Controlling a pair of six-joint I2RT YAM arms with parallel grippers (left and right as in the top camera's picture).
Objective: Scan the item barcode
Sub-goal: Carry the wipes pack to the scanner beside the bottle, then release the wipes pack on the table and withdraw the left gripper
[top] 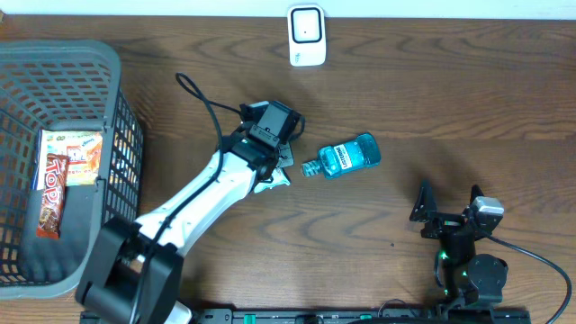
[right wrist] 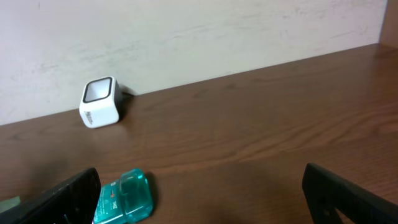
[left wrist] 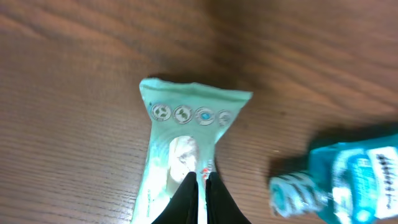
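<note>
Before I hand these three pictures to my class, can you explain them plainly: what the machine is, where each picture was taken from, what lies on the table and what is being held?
The machine is two robot arms at a wooden table, each ending in a two-finger gripper. One picture looks down from above; the other two come from small cameras on the wrists.

The left gripper is shut, pinching a pale green packet above the table. On the table lies a blue mouthwash bottle on its side. The right gripper waits open and empty near the front edge.

At the back edge stands a small white scanner. On the left a grey basket holds more snack packets.
</note>
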